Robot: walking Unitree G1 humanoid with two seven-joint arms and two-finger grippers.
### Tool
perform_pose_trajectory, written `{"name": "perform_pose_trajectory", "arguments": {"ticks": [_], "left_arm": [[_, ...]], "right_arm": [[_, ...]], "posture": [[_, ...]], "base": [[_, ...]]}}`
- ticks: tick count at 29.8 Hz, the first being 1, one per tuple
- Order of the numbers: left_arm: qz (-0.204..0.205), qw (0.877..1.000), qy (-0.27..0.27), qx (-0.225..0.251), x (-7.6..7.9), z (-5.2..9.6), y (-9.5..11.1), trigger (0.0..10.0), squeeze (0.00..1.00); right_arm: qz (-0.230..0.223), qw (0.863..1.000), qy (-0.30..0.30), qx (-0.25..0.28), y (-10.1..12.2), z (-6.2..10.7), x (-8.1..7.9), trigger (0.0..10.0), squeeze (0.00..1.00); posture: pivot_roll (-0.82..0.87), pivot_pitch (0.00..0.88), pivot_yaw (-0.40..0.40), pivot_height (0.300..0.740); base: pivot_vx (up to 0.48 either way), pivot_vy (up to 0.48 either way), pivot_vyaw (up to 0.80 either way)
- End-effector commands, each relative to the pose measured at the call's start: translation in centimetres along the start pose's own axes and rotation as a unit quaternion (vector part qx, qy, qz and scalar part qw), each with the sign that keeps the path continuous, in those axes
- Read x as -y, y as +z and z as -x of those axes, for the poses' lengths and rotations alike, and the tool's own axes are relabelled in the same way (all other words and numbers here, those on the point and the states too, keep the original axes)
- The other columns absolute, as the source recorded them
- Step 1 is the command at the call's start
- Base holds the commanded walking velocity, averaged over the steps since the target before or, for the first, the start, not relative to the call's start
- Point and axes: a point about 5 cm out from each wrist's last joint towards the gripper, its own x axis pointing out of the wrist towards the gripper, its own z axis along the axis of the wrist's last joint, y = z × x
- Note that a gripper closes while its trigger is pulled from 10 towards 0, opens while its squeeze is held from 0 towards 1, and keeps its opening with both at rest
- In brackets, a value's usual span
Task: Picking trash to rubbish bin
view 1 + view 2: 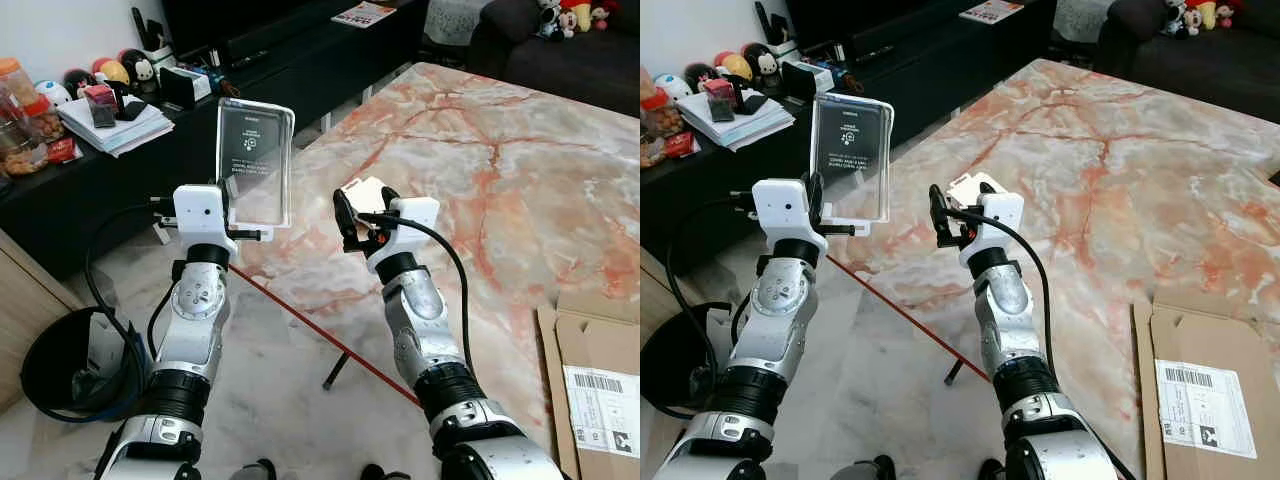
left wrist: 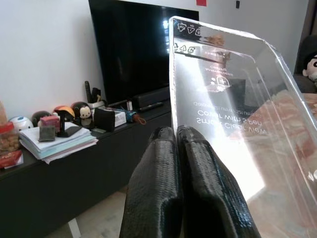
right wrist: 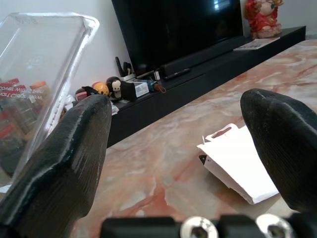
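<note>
L gripper (image 1: 238, 228) pinches clear tray (image 1: 255, 160) by its edge — could slip en route to bin (image 1: 70, 365). R gripper (image 3: 181, 148) wide, empty, above card (image 3: 237, 161) on table (image 1: 480, 150).

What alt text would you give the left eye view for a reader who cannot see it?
The left gripper holds a clear plastic package upright beside a pink-veined marble table, while the open right gripper hovers at the table's edge over a small white paper scrap. A black rubbish bin stands on the floor at lower left.
</note>
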Motion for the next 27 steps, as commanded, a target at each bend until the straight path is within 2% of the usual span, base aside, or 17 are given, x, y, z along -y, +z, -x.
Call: {"name": "perform_pose_trajectory", "arguments": {"ticks": [1, 27], "left_arm": [[-0.003, 1.0, -0.006, 0.004, 0.23, -0.09, 0.12, 10.0, 0.0], [0.003, 1.0, -0.005, 0.003, 0.31, -0.05, 0.05, 10.0, 0.0]], "right_arm": [[0.0, 1.0, 0.005, 0.001, -0.01, -0.1, -0.26, 10.0, 0.0], [0.004, 1.0, 0.013, -0.005, -0.13, -0.17, -0.25, 10.0, 0.0]], "posture": [[0.1, 0.077, 0.026, 0.74], [0.1, 0.087, 0.009, 0.74]], "base": [[0.0, 0.0, 0.0], [0.0, 0.0, 0.0]]}}
